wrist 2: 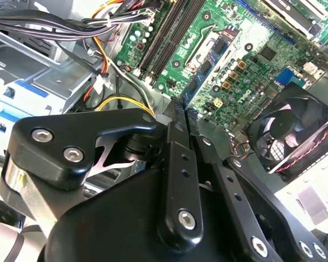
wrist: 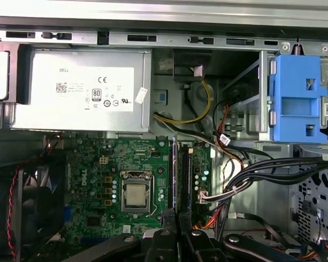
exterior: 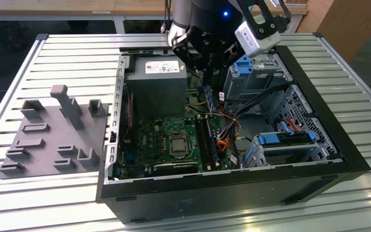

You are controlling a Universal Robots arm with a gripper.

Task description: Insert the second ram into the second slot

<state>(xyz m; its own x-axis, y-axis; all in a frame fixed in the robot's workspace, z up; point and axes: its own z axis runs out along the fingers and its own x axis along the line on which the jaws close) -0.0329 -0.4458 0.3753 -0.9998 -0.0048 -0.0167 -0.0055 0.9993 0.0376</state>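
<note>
I see 1 open case on the table, fixture tray beside it on the exterior view's left, power supply at the case's far end, motherboard before it, slots toward that view's right of the board, my gripper above them, ram pinched in it.

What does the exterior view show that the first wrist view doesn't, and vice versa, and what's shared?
Exterior view: the grey holder tray and slatted table beside the computer case. First wrist view: the black fan beside the green board. Shared: the power supply, the blue latch and the gripper near the memory slots.
</note>
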